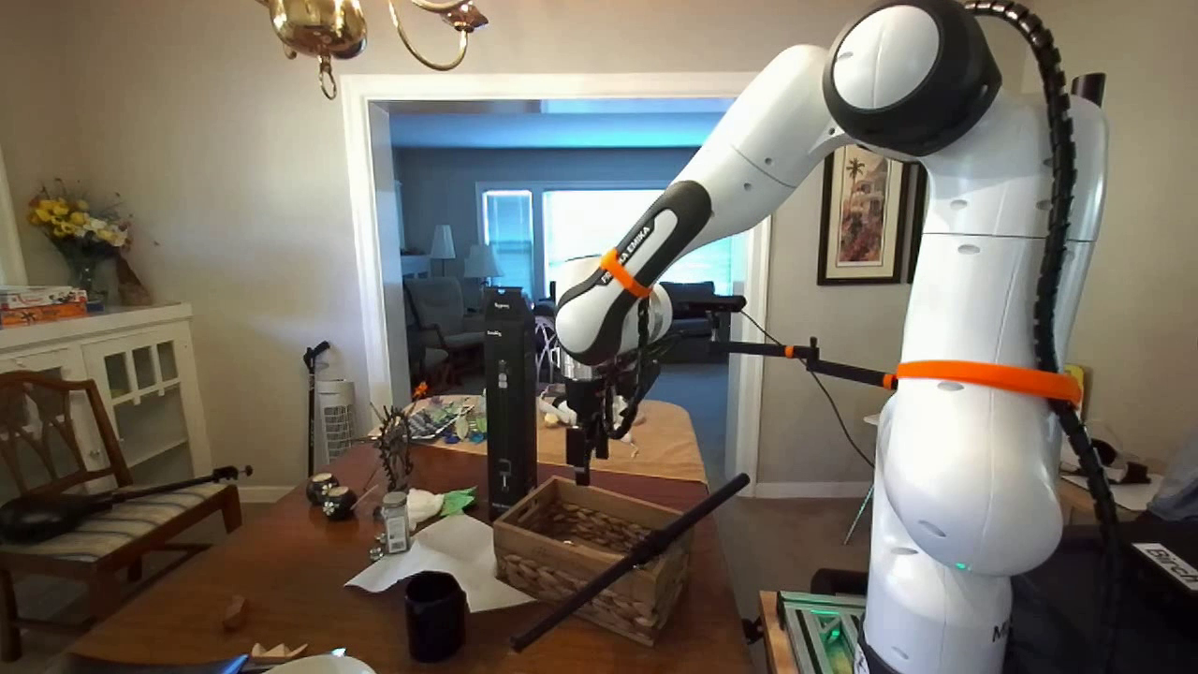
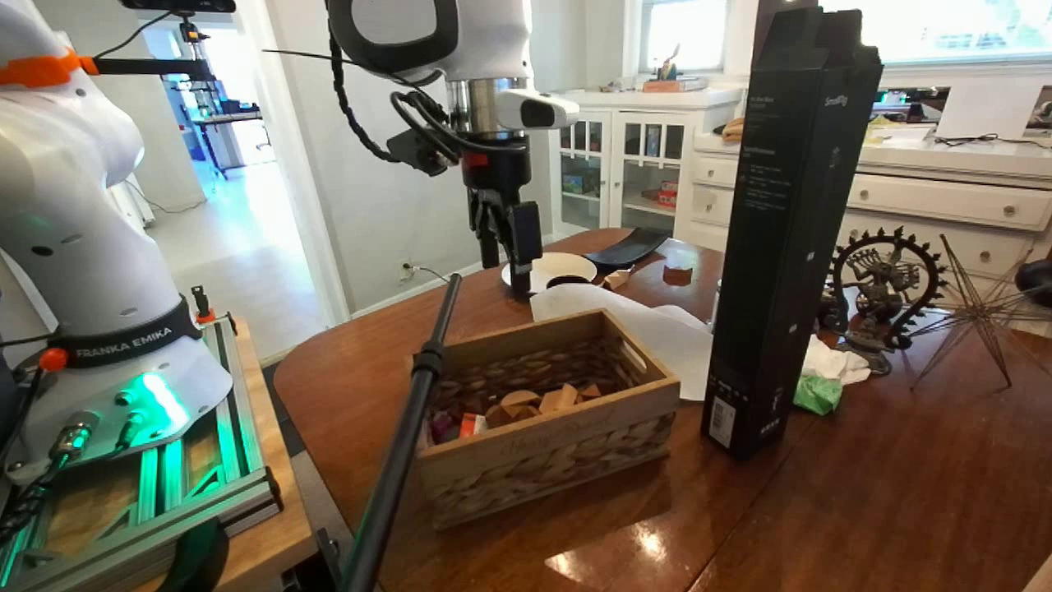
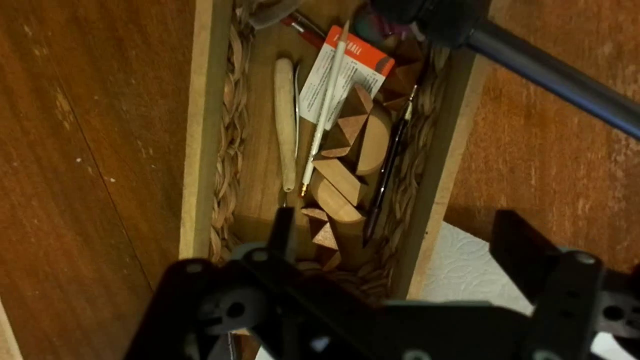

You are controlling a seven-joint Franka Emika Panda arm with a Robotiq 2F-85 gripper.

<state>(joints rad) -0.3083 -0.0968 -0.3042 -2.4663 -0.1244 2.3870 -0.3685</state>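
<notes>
My gripper (image 3: 395, 217) is open with nothing between its fingers. It points down above the wicker basket with a wooden rim (image 3: 197, 150). In the wrist view one finger is over the basket's inside and the other is beyond its rim, over white paper (image 3: 470, 260). The gripper also shows in both exterior views (image 1: 590, 465) (image 2: 505, 275), above the basket (image 1: 524, 532) (image 2: 551, 436). Inside the basket lie a white pencil (image 3: 324, 107), an orange and white card (image 3: 312, 90), a wooden-handled tool (image 3: 285, 120), a dark pen (image 3: 385, 180) and several wooden blocks (image 3: 340, 180).
A black pole (image 1: 599, 585) (image 2: 403, 444) slants across one end of the basket. A tall black box (image 1: 510, 402) (image 2: 781, 247) stands beside it. A black cup (image 1: 435, 618), a glass shaker (image 1: 396, 524), a plate (image 2: 575, 265) and a metal statue (image 2: 883, 284) are on the table.
</notes>
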